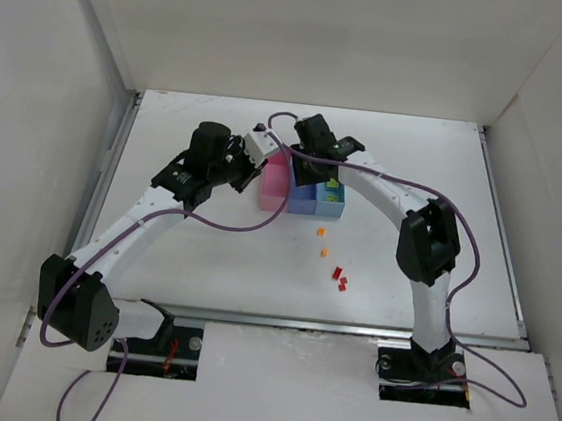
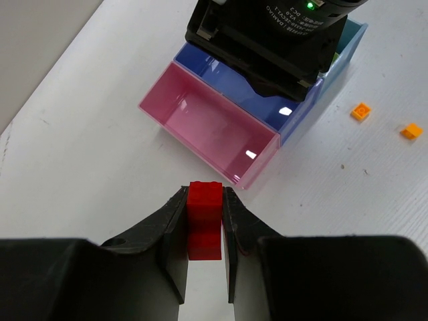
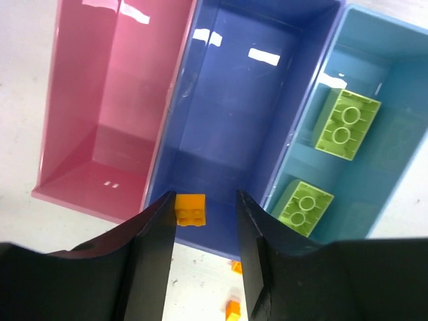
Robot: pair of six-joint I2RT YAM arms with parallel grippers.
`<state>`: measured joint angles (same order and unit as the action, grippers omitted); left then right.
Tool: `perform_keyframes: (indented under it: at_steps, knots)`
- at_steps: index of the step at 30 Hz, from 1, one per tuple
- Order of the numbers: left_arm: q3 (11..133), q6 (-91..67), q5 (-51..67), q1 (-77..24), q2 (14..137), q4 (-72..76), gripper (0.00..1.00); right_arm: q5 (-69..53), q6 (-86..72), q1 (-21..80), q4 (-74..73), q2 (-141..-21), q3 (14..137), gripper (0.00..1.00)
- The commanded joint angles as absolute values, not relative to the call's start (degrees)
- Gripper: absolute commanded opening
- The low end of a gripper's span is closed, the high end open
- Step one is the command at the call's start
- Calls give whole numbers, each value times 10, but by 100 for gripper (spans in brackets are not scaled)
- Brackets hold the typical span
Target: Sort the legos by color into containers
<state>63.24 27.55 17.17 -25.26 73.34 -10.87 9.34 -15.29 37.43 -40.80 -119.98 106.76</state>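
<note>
A small red plastic lego piece (image 2: 204, 231) is pinched between the fingers of the left gripper (image 2: 203, 195), which is closed tight on its two sides with the studs pointing ahead. It hangs over the table just outside one end of the pink translucent plastic bin (image 2: 215, 127). That bin looks empty, so I'd guess the arm is lining up to put red there.

Next door, over the medium blue plastic bin (image 3: 234, 114), the right gripper (image 3: 207, 200) has its jaws apart. A small orange plastic brick (image 3: 190, 209) shows between them, close against one finger and clear of the other, so it isn't clamped. I can't tell whether it lies on the bin floor or is dropping. Either way, orange seems meant for blue. The light teal-blue plastic bin (image 3: 394, 154) at the end of the row holds two lime-green bricks (image 3: 344, 124), lying apart.

On the white table (image 1: 206, 253), near the bins, are two more orange bricks (image 1: 320, 232) and three red bricks (image 1: 338, 278), so I'd say the sorting is about half done. The two wrists crowd close together at the bins, and a bump between them looks like the main risk.
</note>
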Motion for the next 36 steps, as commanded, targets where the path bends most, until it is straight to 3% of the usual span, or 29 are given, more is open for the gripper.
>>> perform_keyframes:
  at_steps: [1,3,6,8,11,12,13,15,17,26,31,34,36]
  knots:
    - [642,273,183,-249,712,-87,0,119,-144,373,-425,-1196,1096,47]
    - [642,273,183,-249,712,-87,0,119,-144,373,-431,-1191,1101,48]
    - [642,273,183,-249,717,-87,0,119,-144,373,-431,-1186,1101,37]
    - [642,273,183,-249,717,-87,0,113,-144,373,-431,-1186,1101,37]
    - [648,273,183,-249,717,-87,0,71,-138,373,-425,-1186,1101,55]
    - [648,273,183,-249,717,-87,0,71,-138,373,-418,-1186,1101,72]
    - [648,273,183,-249,717,-87,0,71,-133,373,-418,-1186,1101,96]
    - [648,273,183,-249,717,-87,0,100,-133,373,-418,-1186,1101,96]
    - [648,273,178,-249,717,-87,0,113,-133,373,-424,-1186,1101,90]
    - [658,273,178,-249,722,-92,0,101,-127,373,-424,-1112,1089,89]
    - [653,273,167,-249,717,-92,0,69,-85,378,-396,-968,927,83]
    - [653,265,162,-249,712,-92,0,76,-106,378,-444,-943,870,74]
    - [648,249,154,-249,712,-81,0,76,-156,383,-445,-932,838,72]
